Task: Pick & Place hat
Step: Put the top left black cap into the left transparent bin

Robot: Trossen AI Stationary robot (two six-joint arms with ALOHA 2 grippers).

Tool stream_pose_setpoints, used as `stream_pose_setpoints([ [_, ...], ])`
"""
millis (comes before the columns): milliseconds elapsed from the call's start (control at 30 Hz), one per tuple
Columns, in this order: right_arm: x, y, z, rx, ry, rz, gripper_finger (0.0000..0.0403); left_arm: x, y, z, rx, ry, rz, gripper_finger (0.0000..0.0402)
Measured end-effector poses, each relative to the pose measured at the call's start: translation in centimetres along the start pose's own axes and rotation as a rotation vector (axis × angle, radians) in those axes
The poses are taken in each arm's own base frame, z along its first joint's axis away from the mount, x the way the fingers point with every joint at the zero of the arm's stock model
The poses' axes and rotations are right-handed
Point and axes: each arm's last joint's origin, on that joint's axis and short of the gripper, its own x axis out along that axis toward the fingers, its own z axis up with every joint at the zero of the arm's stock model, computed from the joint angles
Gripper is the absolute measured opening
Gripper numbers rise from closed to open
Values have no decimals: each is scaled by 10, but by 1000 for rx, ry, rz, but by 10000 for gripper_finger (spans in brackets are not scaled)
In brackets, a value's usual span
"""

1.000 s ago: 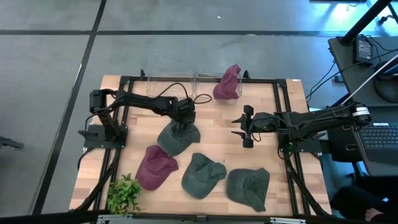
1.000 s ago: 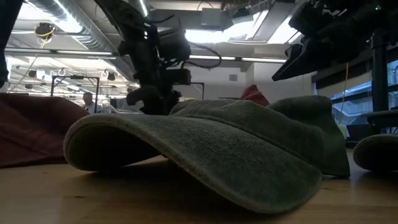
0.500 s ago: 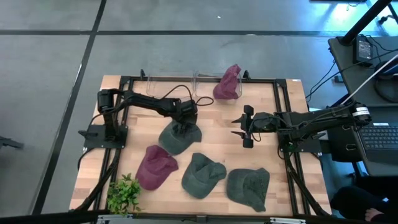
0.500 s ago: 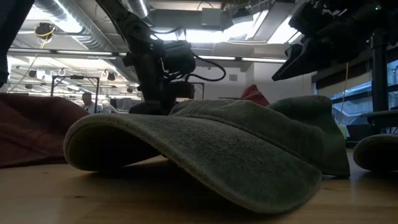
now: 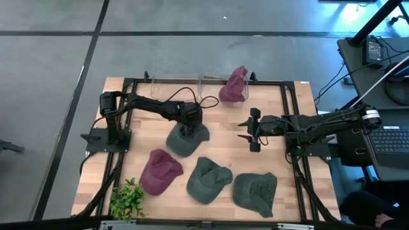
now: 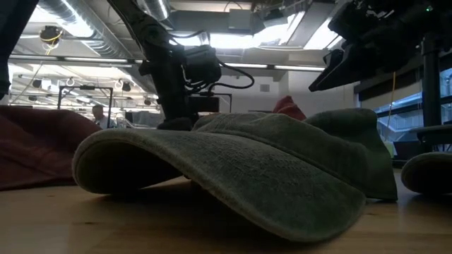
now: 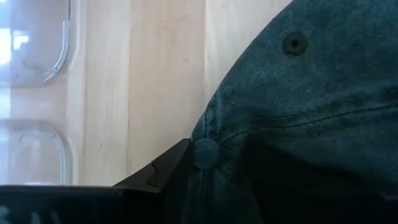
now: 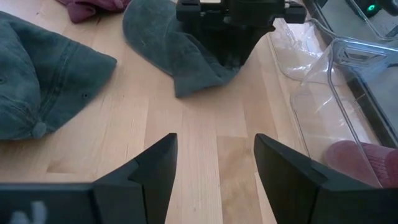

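**Left gripper down on the green cap at mid-table**

While the right arm waits over the right half of the wooden slatted table (image 5: 281,96), we see its right gripper (image 5: 250,130) with both dark fingers spread wide, nothing between them. Our left gripper (image 5: 186,133) is pressed onto the faded green cotton cap (image 5: 185,140), which lies on the table just left of centre, near the back; its fingers are standing apart, since the wrist view shows both dark fingers against the fabric, one on each side of the cap's button. That cap looks soft and washed-out, a grey-green twill with stitched panel seams, a covered button at the crown and a small eyelet, its body slumped and creased. Along the front edge lie a maroon cloth cap (image 5: 160,171) and two more grey-green caps (image 5: 208,179) (image 5: 255,190), beside a small green leafy plant (image 5: 127,199). Another maroon cap (image 5: 234,85) sits in a clear plastic bin (image 5: 211,86) at the back.
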Motion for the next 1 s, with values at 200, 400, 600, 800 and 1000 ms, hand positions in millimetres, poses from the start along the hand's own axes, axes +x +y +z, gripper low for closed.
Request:
stream_pose_setpoints([
  [200, 0, 0, 0, 0, 0, 0, 213, 1, 0, -1, -119, 14, 8, 152],
  [400, 0, 0, 0, 0, 1, 0, 213, 10, -2, -5, -126, 51, -64, 130],
  [600, 0, 0, 0, 0, 2, 0, 213, 13, -5, -5, -15, 54, -82, 78],
  [800, 0, 0, -1, -2, 8, 1, 213, 13, -6, -4, 31, 35, -74, 57],
  [1000, 0, 0, -1, -2, 10, 1, 213, -3, -3, 4, -18, 23, -65, 37],
])
